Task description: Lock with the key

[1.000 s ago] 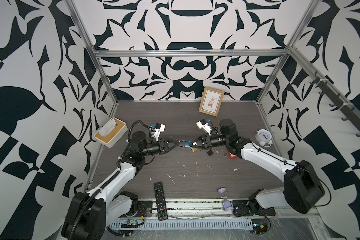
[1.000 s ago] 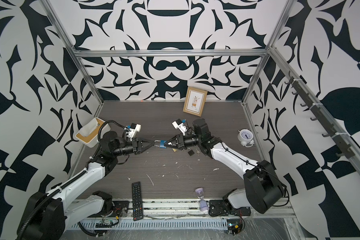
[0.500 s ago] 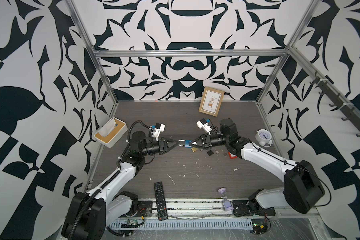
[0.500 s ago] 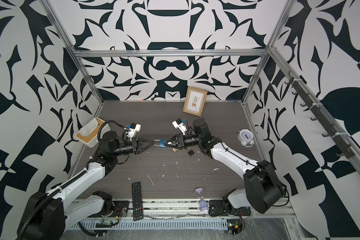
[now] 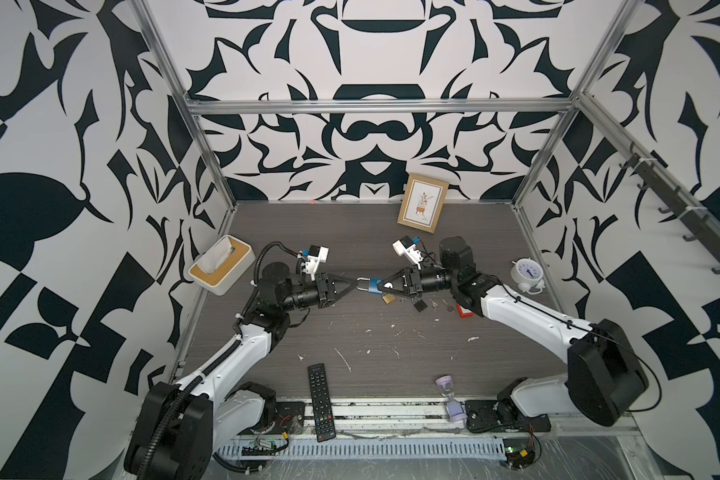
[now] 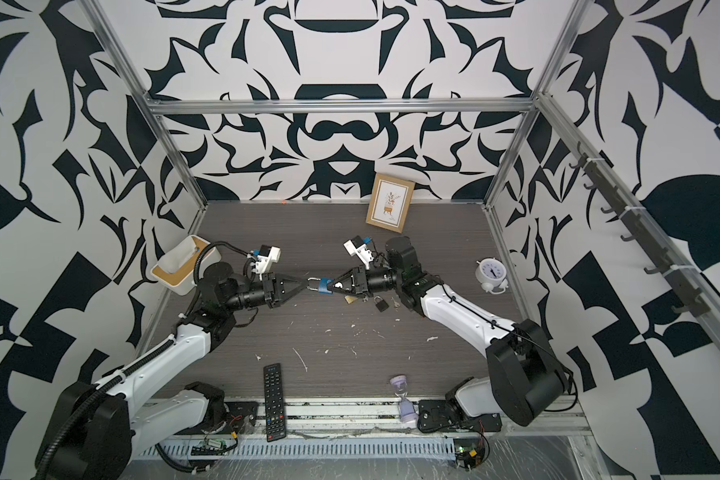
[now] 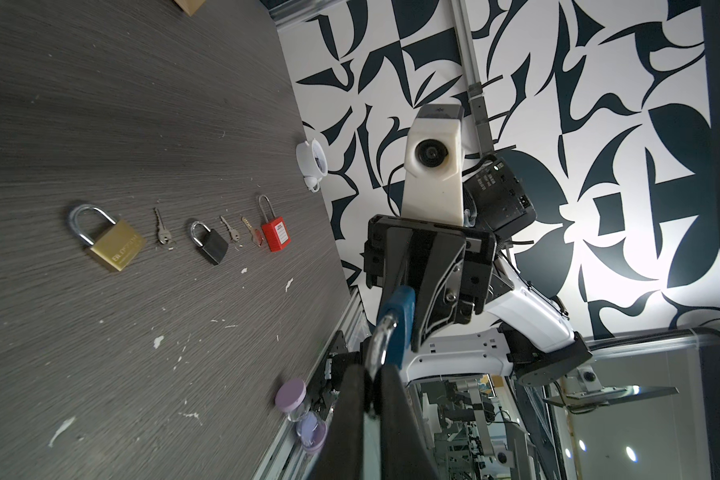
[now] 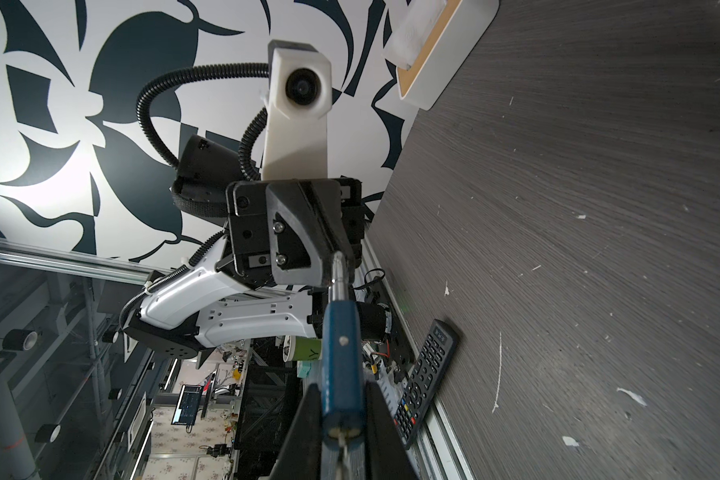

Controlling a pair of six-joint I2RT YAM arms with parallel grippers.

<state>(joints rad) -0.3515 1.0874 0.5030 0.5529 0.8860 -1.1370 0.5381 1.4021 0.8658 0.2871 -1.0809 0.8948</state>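
- The blue padlock point(image 5: 376, 286) is up in the air over the table point(image 5: 350, 340), strung between both claws.
- The right gripper point(image 5: 382, 286) is clamped on the blue body.
- The left gripper point(image 5: 356, 286) is pinched tight on the silver shackle point(image 7: 377, 345).
- A metal bit at the lock's bottom end looks like the key point(image 8: 341, 451).
- A brass padlock point(image 7: 115, 245), black padlock point(image 7: 211, 245) and red padlock point(image 7: 275, 235) lie in a row below.

Bright, even light — glare in wrist views.

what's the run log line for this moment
left gripper: shut on silver shackle of blue padlock | right gripper: shut on its body | padlock: held above dark wood-grain table
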